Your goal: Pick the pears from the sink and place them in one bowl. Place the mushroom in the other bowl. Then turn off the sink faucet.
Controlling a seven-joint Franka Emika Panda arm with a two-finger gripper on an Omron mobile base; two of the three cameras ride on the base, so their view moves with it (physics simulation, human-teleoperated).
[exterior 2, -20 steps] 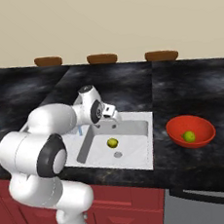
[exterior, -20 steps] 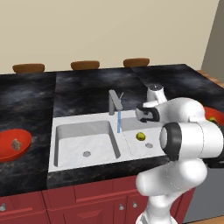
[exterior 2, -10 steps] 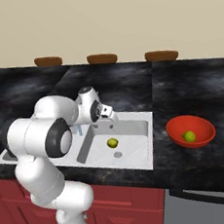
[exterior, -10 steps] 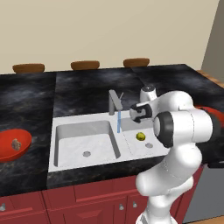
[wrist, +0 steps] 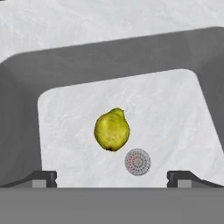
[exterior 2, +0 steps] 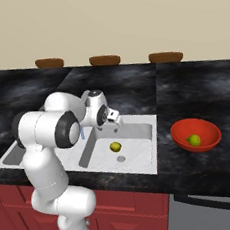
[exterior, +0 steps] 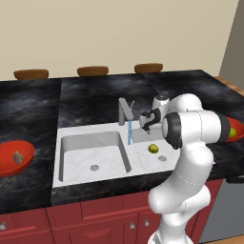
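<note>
One pear (exterior: 153,148) (exterior 2: 115,146) (wrist: 112,130) lies in the right basin of the white sink (exterior: 90,147) (exterior 2: 137,140) (wrist: 175,113), close to the round drain (wrist: 137,162). A second pear (exterior 2: 193,140) (exterior: 232,133) rests in the red bowl (exterior 2: 196,134) on the right counter. The mushroom (exterior: 17,157) sits in the red bowl (exterior: 14,159) at the left. My gripper (exterior: 145,125) (exterior 2: 113,124) (wrist: 112,178) hangs above the right basin, open, with nothing between its fingertips (wrist: 43,178). The sink faucet (exterior: 125,112) runs a thin blue stream (exterior: 129,132).
Black stone counter (exterior: 90,102) surrounds the sink, with red cabinet fronts (exterior: 95,214) below. Three brown stool tops (exterior: 92,71) line the far edge. My arm's elbow (exterior: 195,126) covers part of the right bowl in the left base view.
The hand has shifted left and slightly lower over the right basin, and the elbow has swung with it. The pears, mushroom and faucet have not moved.
</note>
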